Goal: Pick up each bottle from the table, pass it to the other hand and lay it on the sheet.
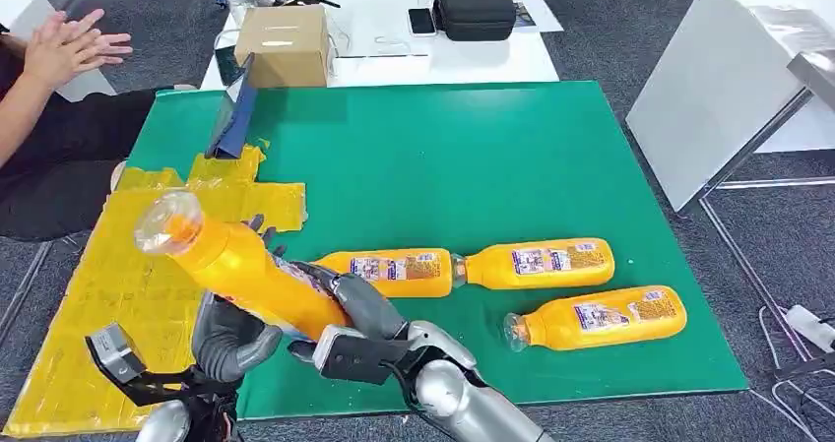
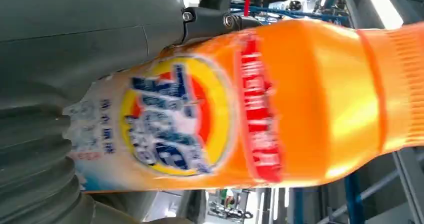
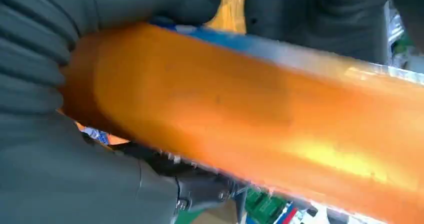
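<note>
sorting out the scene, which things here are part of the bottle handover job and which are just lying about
Part of the job:
held bottle, gripped by left hand and right hand
three bottles lying on the green mat
yellow sheet

Lying about:
cardboard box
black case
phone

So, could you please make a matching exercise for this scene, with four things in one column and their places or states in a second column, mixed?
Things:
1. lifted bottle
2. cardboard box
3. black case
4. three other bottles

Places or states:
A. lying on the green mat
B. on the white table, near its right end
C. held by both the left hand and the right hand
D. on the white table, at its left end

Pairs: 1-C, 2-D, 3-B, 4-A
</note>
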Tool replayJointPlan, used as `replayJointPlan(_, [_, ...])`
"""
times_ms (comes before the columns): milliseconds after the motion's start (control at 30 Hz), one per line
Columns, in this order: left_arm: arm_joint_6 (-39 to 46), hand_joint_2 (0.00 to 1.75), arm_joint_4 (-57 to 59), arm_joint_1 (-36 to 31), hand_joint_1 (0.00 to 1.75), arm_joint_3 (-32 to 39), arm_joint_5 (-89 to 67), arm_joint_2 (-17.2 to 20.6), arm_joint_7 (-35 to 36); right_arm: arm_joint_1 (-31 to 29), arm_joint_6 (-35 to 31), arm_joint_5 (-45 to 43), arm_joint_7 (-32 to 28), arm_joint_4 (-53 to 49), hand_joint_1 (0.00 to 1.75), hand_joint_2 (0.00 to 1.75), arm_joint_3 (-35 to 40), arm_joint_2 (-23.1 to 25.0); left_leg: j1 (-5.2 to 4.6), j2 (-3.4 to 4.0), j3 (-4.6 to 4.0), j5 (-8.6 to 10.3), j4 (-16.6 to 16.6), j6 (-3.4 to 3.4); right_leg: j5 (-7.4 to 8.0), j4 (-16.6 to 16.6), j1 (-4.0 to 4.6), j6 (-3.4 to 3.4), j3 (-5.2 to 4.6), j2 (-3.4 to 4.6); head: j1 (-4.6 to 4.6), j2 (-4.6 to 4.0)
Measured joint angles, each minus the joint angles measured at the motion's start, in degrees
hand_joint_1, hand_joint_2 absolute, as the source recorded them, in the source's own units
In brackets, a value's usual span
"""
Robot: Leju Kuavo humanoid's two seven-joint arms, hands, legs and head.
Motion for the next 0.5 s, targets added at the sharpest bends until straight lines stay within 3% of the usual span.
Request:
replayJointPlan(67, [0.0,1.75,0.0,0.5,0.00,0.1,0.0,0.3,0.0,-0.5,0.0,0.0,0.1,0.7,1.75,1.75,1.1,0.0,0.00,0.02,0.01,0.00,0.0,0.00,0.00,0.0,0.00,0.00,-0.01,0.00,0.02,0.00])
replayJointPlan(100, [0.0,1.75,0.0,0.8,0.52,0.2,0.0,0.5,0.0,-0.8,0.0,0.0,0.2,1.1,1.75,1.75,1.6,0.1,0.00,0.01,0.01,0.00,0.0,0.00,0.00,0.0,0.00,0.00,-0.01,0.00,0.02,0.00])
replayJointPlan(333, [1.2,1.75,0.0,1.9,0.52,0.6,-2.5,1.2,-1.1,-2.4,0.0,0.2,0.4,3.3,1.75,1.75,4.8,0.1,0.01,0.06,0.00,0.00,0.0,0.00,0.00,0.0,0.02,0.00,-0.06,0.02,0.02,0.00])
replayJointPlan(367, [1.2,1.75,0.0,1.9,1.75,0.7,-2.5,1.2,-1.1,-2.5,0.0,0.2,0.4,3.5,1.75,1.75,5.1,0.1,0.01,0.07,0.00,0.00,0.0,0.00,0.00,0.0,0.02,0.00,-0.06,0.02,0.02,0.00])
replayJointPlan(500, [1.2,1.75,0.0,2.0,1.75,0.9,-2.5,1.2,-1.2,-2.7,0.0,0.1,0.4,4.0,1.75,1.75,5.7,0.1,0.01,0.07,-0.01,0.00,0.0,0.00,0.00,0.0,0.01,0.00,-0.06,0.02,0.02,0.00])
